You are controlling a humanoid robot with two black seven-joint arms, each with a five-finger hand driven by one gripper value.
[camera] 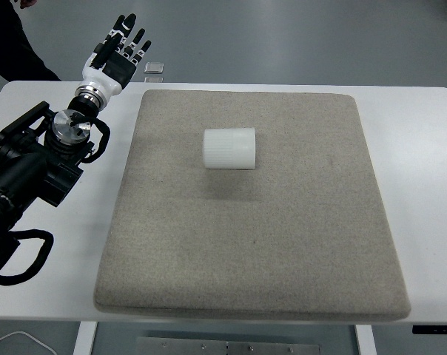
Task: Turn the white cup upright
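beige mat point(283, 259) | white cup point(229, 149) alone, on its side | left hand point(120, 52) well apart

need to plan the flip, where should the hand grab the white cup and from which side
Likely around the ribbed side wall of the white cup, near mid-length. It lies on its side on the grey mat, axis running left to right, so the curved wall faces up and is open to a grasp from above. The left hand, fingers spread, sits off the mat's far-left corner, so approach from there.
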